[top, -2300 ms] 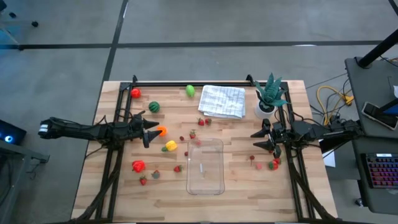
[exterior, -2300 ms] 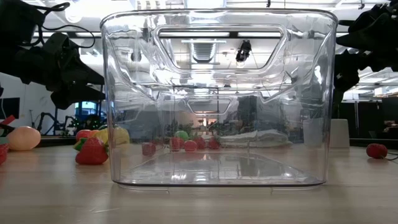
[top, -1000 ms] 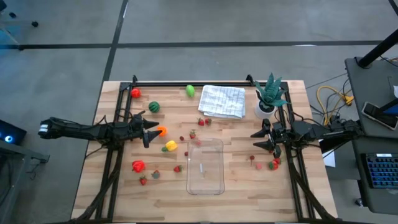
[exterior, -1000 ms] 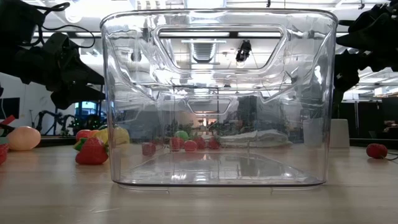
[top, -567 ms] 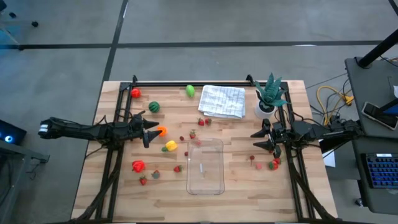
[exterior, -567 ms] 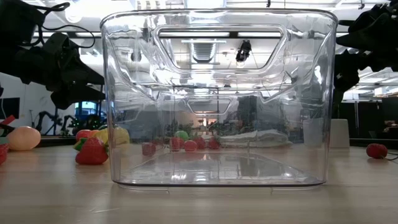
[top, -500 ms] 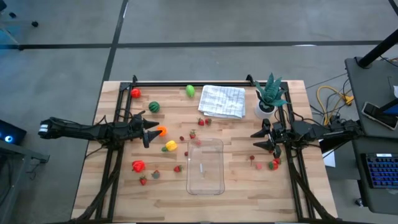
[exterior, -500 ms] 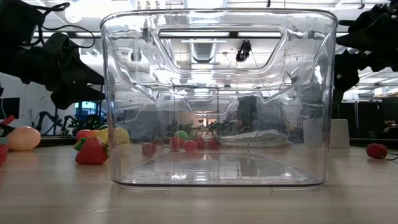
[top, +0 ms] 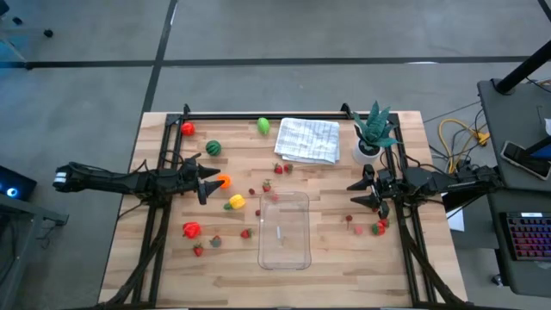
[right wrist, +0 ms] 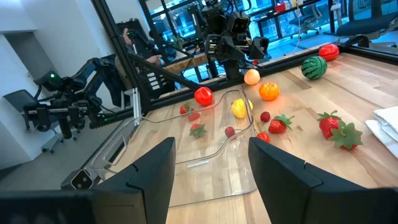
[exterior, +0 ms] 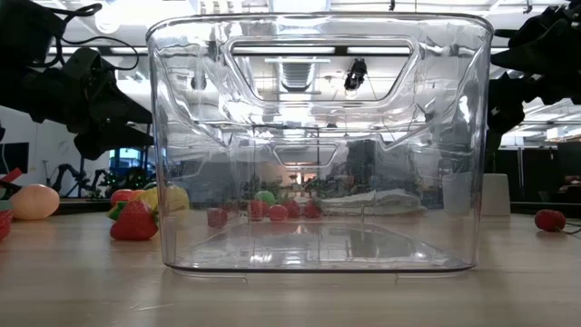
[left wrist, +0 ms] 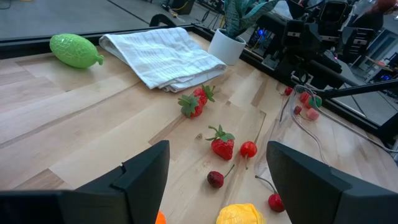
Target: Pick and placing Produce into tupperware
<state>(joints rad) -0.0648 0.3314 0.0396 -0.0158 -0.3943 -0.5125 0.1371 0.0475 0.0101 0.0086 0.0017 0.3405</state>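
Tupperware point(exterior: 318, 145) fills the low view, standing at the near middle of the table point(top: 172, 275) with nothing in it, so no produce has gone in and the task looks to be at its first pick. Both arms hover at mid-table, one on each side. The left gripper point(top: 204, 182) has its jaws apart and empty, just beside the orange fruit point(top: 224, 181) and near the yellow fruit point(top: 236, 201). The right gripper point(top: 364, 193) also stands with jaws apart, holding nothing, close to a few small red pieces point(top: 377, 228). Strawberries point(left wrist: 222, 144) lie loose between the arms, beyond the container. Farther back are the striped melon point(top: 213, 148), the lime-green fruit point(top: 263, 126), the white cloth point(top: 308, 139) and the potted plant point(top: 372, 131). The next move probably calls for the left gripper to drop over the orange fruit and close.
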